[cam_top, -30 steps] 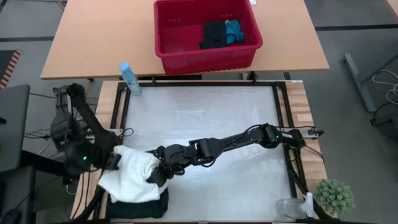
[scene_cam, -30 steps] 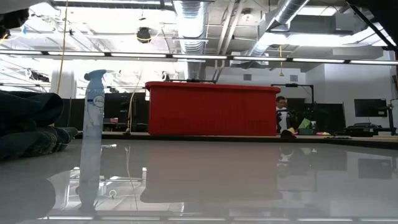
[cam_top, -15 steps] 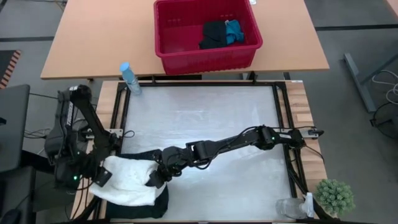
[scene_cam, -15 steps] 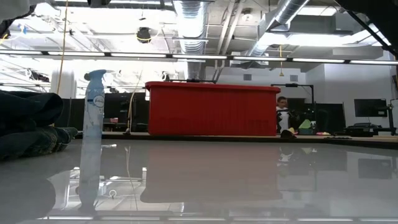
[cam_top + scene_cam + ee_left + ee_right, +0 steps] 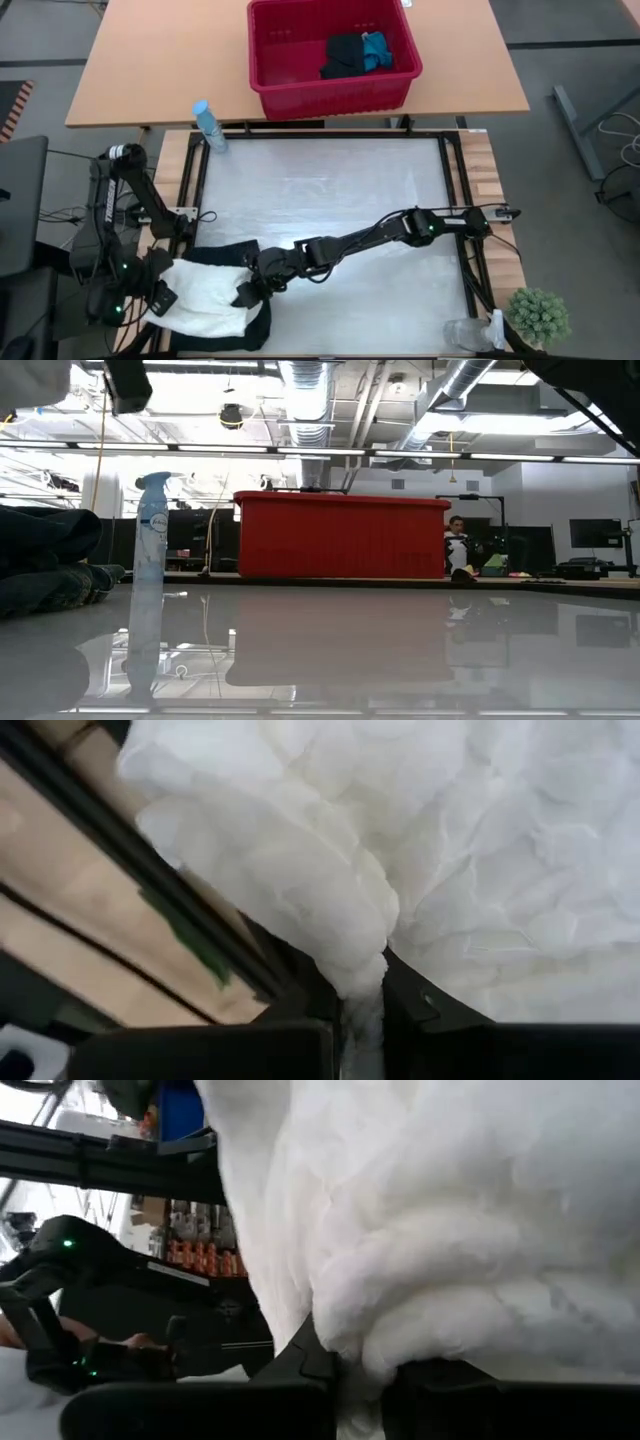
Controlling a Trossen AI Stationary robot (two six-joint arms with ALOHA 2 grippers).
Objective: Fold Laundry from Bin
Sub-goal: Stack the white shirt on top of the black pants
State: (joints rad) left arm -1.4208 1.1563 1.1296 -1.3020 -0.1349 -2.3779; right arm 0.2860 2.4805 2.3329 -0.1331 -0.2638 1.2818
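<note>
**White cloth held at both ends, front-left corner of table**

White crinkled cloth (image 5: pixel 205 300) is held up above the table's front-left corner, partly over a black garment (image 5: pixel 252 322) whose edge shows beneath and beside it. Left gripper (image 5: pixel 163 297), at the table's left edge, is pinched on the cloth's left end; left wrist view shows a fold of cloth (image 5: pixel 340 920) squeezed betw. its two dark fingers. Right gripper (image 5: pixel 247 290), w/ its arm stretched across the table, is clamped narrow on the cloth's right end; right wrist view shows white fabric (image 5: pixel 450 1280) bunched betw. its fingers. Red bin (image 5: pixel 330 95) stands on the wooden table beyond, well apart, w/ a black item (image 5: pixel 343 55) and a small blue item (image 5: pixel 376 50) inside. Spray bottle (image 5: pixel 208 126) stands near the back-left corner.

Step, as judged: placing or stacking the white cloth on the black garment; bin not yet emptied. Next move prob. calls for lowering both ends evenly, releasing w/o dragging the cloth, then reaching to the bin.
</note>
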